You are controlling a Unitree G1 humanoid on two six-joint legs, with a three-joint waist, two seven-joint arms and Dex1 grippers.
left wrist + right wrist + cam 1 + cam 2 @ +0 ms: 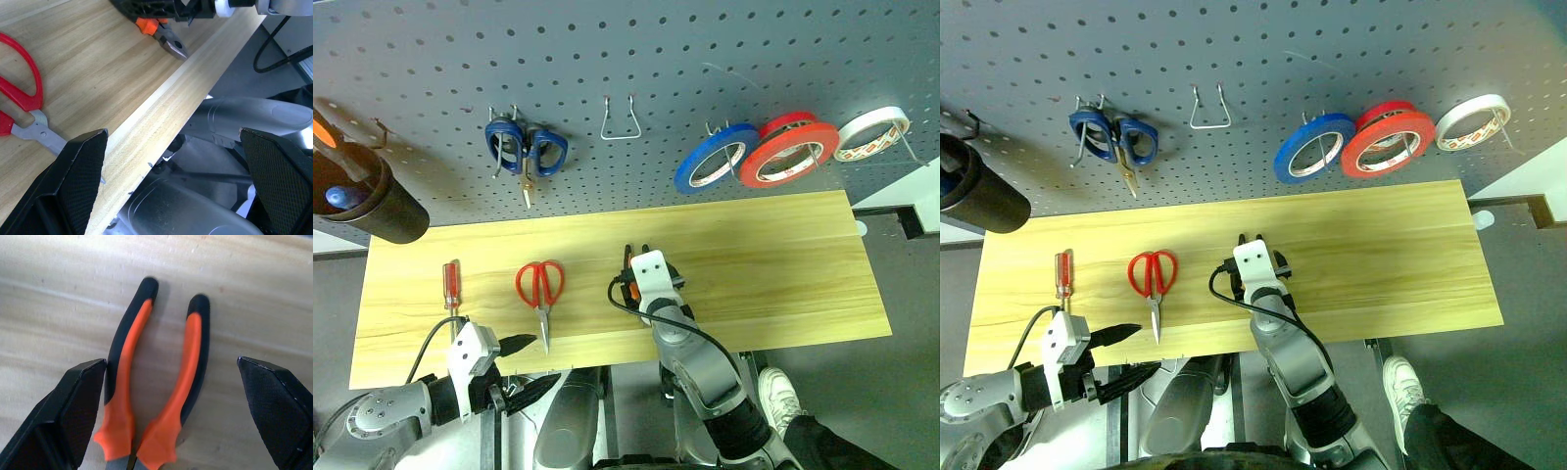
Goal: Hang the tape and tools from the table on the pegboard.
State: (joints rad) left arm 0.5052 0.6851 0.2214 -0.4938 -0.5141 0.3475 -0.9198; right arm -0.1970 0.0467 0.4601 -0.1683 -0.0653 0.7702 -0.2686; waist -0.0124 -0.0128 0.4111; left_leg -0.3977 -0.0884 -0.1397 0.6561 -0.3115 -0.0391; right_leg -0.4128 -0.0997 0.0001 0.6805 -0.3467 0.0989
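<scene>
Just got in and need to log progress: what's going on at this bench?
The robot is hanging tools on the pegboard. The red tape already hangs there, beside a blue roll and a white roll. The right gripper is open, straddling the pliers on the table, not yet gripping. The left gripper is open at the table's near edge. The red scissors and small screwdriver lie untouched on the table.

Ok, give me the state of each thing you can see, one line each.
Red roll of tape: hung on pegboard.
Pliers: on table, between open right gripper fingers, not gripped.
Red-handled scissors: on table, closed.
Small screwdriver: on table.
Left gripper: open, empty.
</scene>
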